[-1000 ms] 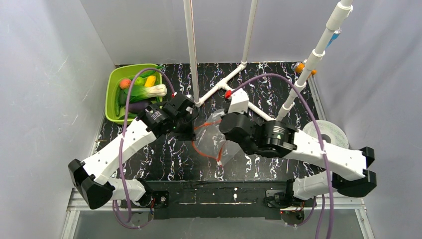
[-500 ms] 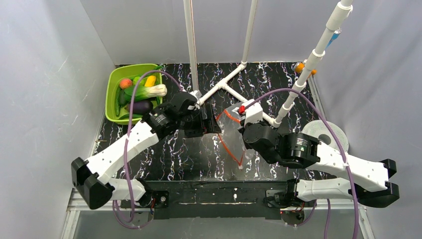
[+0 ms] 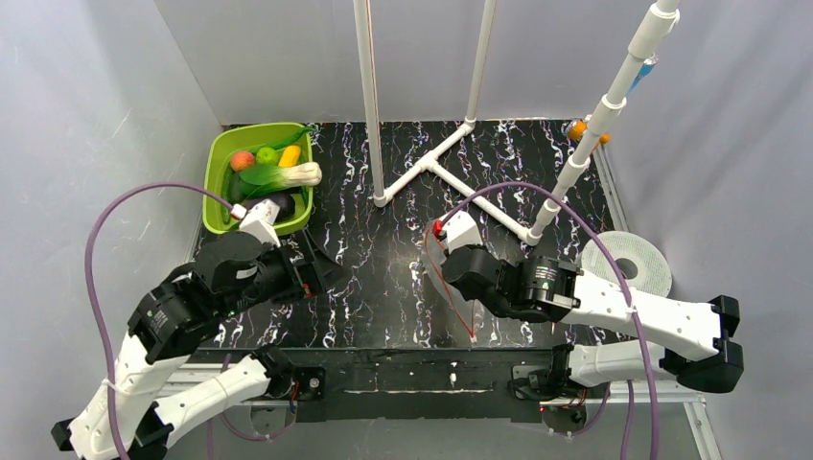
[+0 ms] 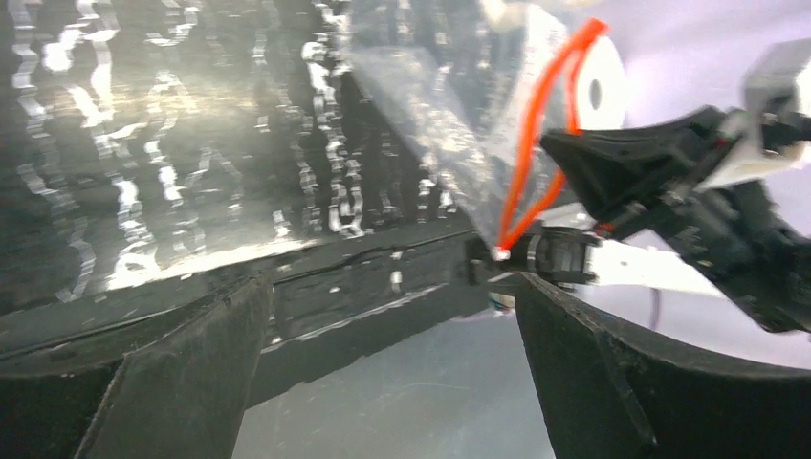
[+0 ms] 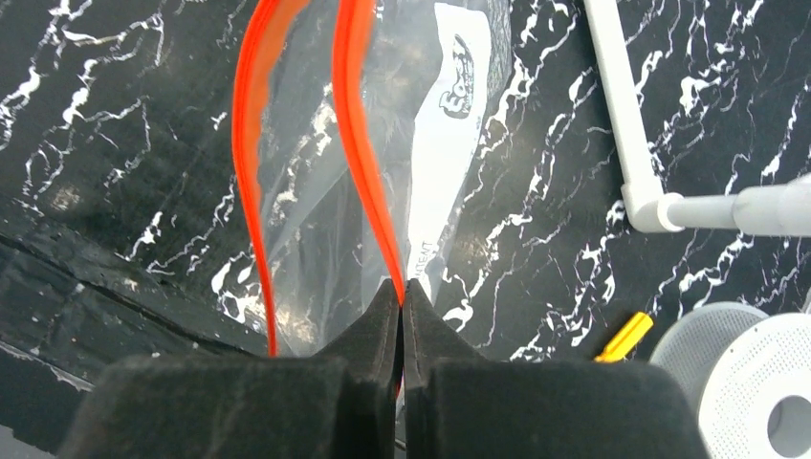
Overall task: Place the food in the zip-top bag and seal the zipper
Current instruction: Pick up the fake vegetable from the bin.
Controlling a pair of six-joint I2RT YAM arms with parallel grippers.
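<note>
The top external view looks down from above and behind the arm bases, covering the whole table (image 3: 383,278). The left wrist view sits low and close, facing right across the table's near edge, past the left end effector (image 4: 383,382) toward the zip-top bag (image 4: 449,124). The right wrist view looks steeply down from close range, past the right end effector (image 5: 402,306), onto that same bag's zipper (image 5: 356,143).

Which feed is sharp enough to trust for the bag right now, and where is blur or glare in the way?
Right wrist: sharp, zipper crisp at the right gripper. Left wrist: motion-smeared, glare streaks on the table, zip-top bag hazy. Top external: evenly lit, sharp, but the clear bag barely shows.
</note>
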